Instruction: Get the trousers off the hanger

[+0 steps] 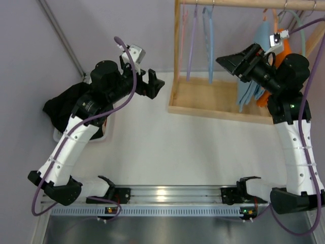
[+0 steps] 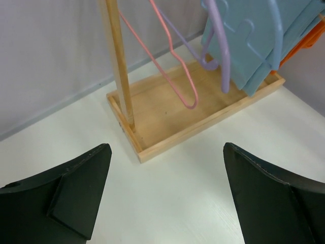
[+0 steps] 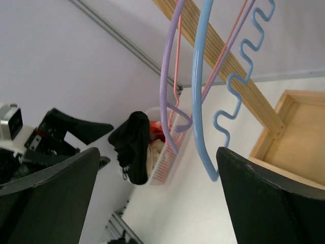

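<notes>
Trousers (image 1: pixel 65 104) off hanger (image 3: pixel 198 101), heaped over white basket (image 3: pixel 170 158) rim, far left. Hanger bare on rail (image 1: pixel 244 4). Left claw (image 2: pixel 165 147) and right claw (image 3: pixel 157 150) both apart, empty. Risk: right claw swing catches hanger, unhooks it; trousers may slide onto tabletop (image 1: pixel 167 147).

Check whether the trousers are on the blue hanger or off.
Off: the hanger hangs bare; the trousers drape over the basket.

black trousers (image 1: pixel 63 107) (plain all over), light blue hanger (image 3: pixel 197 91)
</notes>
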You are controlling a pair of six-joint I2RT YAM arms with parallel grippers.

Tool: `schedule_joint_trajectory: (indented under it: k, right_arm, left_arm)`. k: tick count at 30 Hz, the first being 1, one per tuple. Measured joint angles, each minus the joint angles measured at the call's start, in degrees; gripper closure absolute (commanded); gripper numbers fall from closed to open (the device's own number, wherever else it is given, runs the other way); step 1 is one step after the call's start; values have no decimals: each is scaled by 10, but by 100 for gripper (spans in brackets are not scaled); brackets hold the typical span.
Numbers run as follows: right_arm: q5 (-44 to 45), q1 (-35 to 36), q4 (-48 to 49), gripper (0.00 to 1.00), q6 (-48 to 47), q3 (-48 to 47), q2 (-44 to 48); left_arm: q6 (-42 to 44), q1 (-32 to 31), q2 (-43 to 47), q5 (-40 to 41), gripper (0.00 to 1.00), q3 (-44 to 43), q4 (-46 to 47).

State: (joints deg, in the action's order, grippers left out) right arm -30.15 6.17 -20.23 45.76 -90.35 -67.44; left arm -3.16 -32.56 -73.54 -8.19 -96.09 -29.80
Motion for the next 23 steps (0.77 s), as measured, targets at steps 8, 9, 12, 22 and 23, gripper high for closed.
schedule_joint_trajectory:
  k: [8, 9, 12, 22, 23]
  right_arm:
    - [-31, 0, -101, 1, -174, 41, 94]
    - [-38, 0, -111, 1, -197, 52, 107]
    - [-45, 0, -147, 1, -255, 90, 144]
    - [-40, 0, -226, 1, -358, 200, 244]
    - [-38, 0, -230, 1, -363, 206, 250]
  left_arm:
    - [-7, 21, -38, -19, 2, 10, -63]
    - [-9, 21, -39, -19, 2, 15, -69]
    - [-13, 21, -40, -19, 2, 31, -82]
    - [-6, 21, -32, -14, 2, 78, -95]
    - [-4, 21, -31, -11, 2, 78, -96]
